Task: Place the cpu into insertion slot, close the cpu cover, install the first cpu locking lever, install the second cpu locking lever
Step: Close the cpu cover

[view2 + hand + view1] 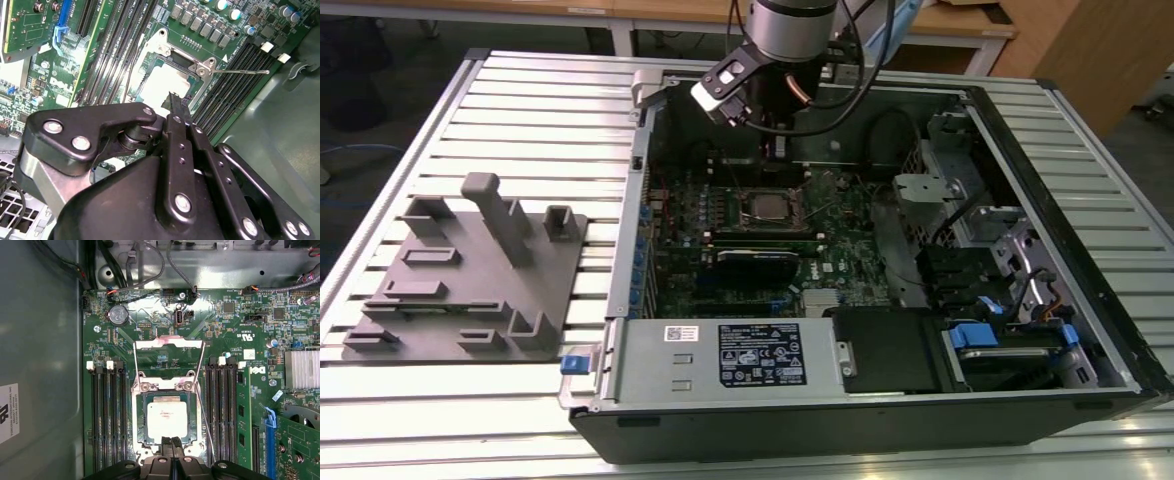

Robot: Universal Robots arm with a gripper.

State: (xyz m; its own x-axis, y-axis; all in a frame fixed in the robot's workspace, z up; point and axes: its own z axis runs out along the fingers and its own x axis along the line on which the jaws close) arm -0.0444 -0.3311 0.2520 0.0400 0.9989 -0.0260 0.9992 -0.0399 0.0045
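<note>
Cpu (771, 207): midway across the exterior view. From that view's left: one grey fixture block (467, 270) on the slatted table (400, 420), well apart from the work, likely parked tooling. Then one open computer case (854, 440), laid on its side, green board (841, 215) upward, for reach from above.

Closer, in the first wrist view: chip flat, silvery top up, inside the one insertion slot (140, 430); judged placed. One cpu cover (169, 343), apparently standing up off the chip, not yet closed.

Two locking levers counted in the second wrist view, bright lever (240, 71) and dark lever (132, 65), both angled outward, presumably to free the cover.

One gripper (171, 447), fingers pressed together on nothing, tips at the chip's edge; touching or not, cannot tell. Probably closed up for pushing rather than grasping.

Toward the exterior view's right: one drive cage (974, 235).
</note>
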